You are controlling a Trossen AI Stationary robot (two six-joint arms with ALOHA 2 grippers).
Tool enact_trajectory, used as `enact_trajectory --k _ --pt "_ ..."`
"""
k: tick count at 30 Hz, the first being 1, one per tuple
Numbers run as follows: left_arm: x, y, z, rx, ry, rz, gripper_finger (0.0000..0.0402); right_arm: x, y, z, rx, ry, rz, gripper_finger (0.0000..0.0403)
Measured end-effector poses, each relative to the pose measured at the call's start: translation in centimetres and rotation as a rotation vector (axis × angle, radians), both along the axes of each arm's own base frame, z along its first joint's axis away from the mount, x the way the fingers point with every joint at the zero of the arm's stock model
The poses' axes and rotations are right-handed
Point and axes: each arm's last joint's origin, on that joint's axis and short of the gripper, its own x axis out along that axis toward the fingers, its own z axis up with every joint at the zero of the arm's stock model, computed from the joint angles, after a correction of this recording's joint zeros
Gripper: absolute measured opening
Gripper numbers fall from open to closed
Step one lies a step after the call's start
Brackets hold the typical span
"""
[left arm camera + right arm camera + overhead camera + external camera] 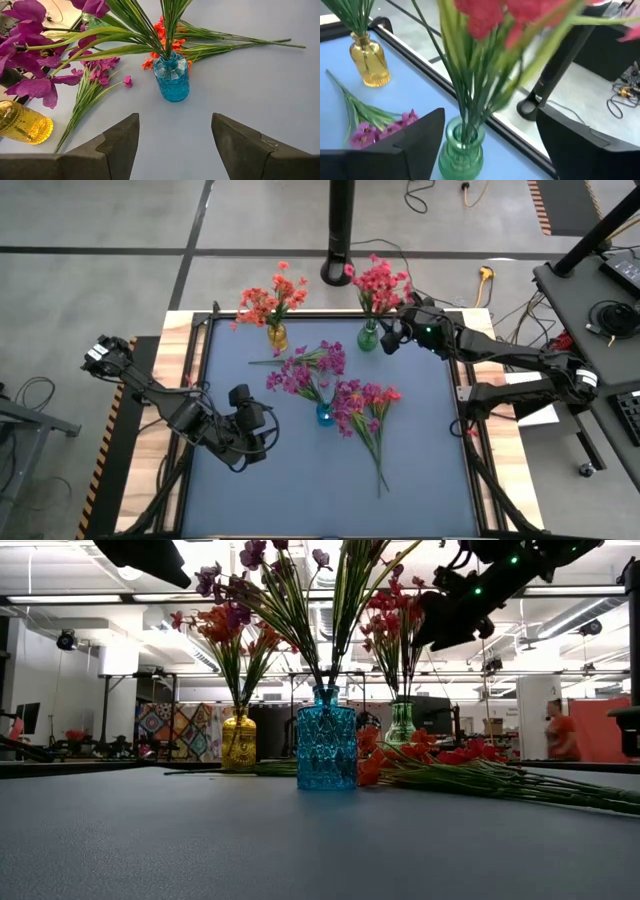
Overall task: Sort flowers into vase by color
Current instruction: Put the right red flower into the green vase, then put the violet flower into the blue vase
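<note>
Three vases stand on the blue mat. The green vase [368,337] holds red-pink flowers [378,283], the yellow vase [277,336] holds orange flowers [270,298], and the blue vase [325,415] holds purple flowers [305,370]. My right gripper [490,110] is open at the green vase [462,152]; its fingers stand on either side of the upright stems [470,95], with a gap on each side. My left gripper [175,122] is open above the mat's near left, facing the blue vase [172,77].
A loose bunch of purple and orange-red sprigs [365,415] lies flat on the mat to the right of the blue vase. A single purple sprig [290,358] lies between the yellow and blue vases. A black post [340,230] stands beyond the table's far edge.
</note>
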Motion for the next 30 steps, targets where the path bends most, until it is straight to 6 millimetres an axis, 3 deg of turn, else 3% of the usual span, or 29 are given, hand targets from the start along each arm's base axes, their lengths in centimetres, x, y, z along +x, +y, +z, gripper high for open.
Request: enact_trajectory --k 12,18,30 --pt "0.0 0.0 0.0 0.011 -0.009 0.01 0.0231 -3.5 2.2 0.0 0.237 -0.014 -0.069 0.034" --pt "0.1 0.0 0.1 0.007 -0.015 0.01 0.0231 -3.0 4.0 -0.7 0.358 0.006 -0.004 0.0336" --pt "0.1 0.0 0.1 0.006 -0.017 0.01 0.0231 -2.0 9.5 -1.6 0.504 0.073 0.193 0.033"
